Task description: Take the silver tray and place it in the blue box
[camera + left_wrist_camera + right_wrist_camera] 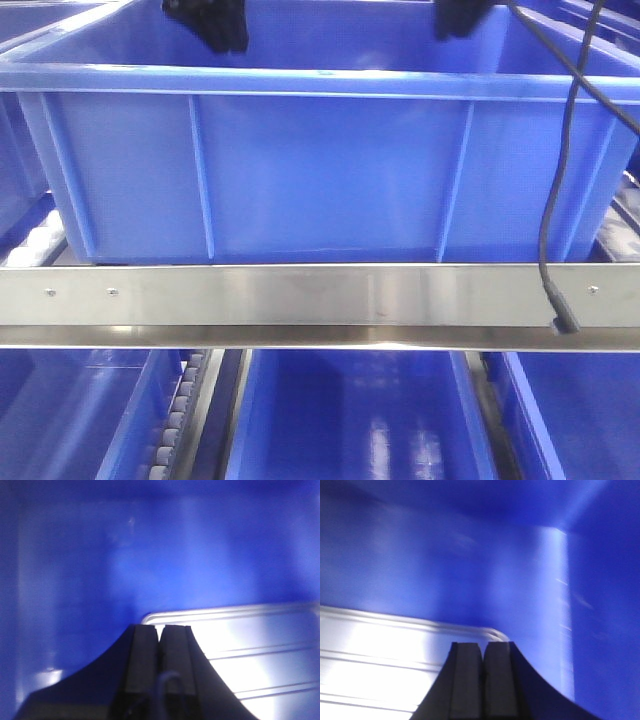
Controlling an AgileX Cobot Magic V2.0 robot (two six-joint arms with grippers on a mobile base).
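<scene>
My left gripper (161, 635) and right gripper (482, 652) are both shut and empty above the silver tray (250, 650) rim, the tray sitting inside the blue box (320, 170), 3 o'clock of my left fingers.

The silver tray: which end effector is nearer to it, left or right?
Neither clearly. The left end effector is shut above the silver tray's left corner rim; the right end effector is shut above its right corner, both inside the blue box.

Black left gripper (161, 630), black right gripper (482, 647), flat rectangular jaws, dark cable (556, 200)
</scene>
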